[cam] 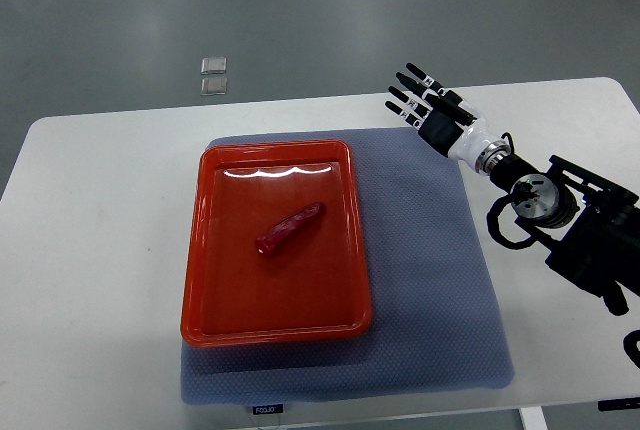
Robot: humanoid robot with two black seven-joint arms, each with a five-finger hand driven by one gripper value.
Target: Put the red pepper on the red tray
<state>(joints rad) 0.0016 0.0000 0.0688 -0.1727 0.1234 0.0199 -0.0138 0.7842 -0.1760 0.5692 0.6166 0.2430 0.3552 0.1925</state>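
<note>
I'm counting 1 red pepper (290, 231), lying in 1 red tray (200, 250). I'm seeing 1 grey mat (430, 280) on 1 white table (90, 250). I'm showing 1 hand, my right hand (432, 110). 2 small clear squares (214, 74) are sitting on the floor beyond the table.

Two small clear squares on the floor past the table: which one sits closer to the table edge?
The lower square in the top view is closer to the table. The other square lies just beyond it, farther from the edge.
</note>
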